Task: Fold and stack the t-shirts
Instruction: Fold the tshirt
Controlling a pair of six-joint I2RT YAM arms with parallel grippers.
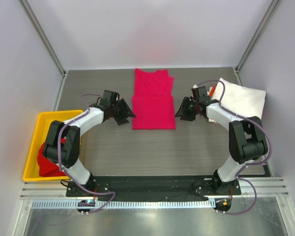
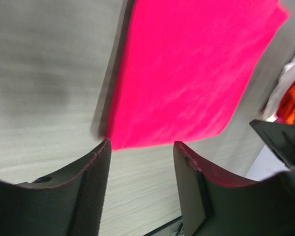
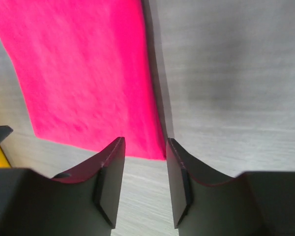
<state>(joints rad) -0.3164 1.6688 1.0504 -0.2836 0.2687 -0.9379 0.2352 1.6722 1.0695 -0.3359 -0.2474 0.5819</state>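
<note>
- Middle of the table [image 1: 113,147]: magenta-pink t-shirt [image 1: 153,101], folded into a long rectangle and lying flat.
- Just off its left edge, by the near corner: left gripper [image 1: 132,114], jaws spread apart, low over the wood.
- Mirrored at the right edge: right gripper [image 1: 177,114], jaws likewise parted, with the cloth's near corner just ahead of the fingertips.
- Far right: white t-shirt [image 1: 243,98], with a scrap of orange cloth [image 2: 292,101] peeking beside it.
- Down left: darker red t-shirt [image 1: 48,160], bunched in the yellow tray [image 1: 32,147].
</note>
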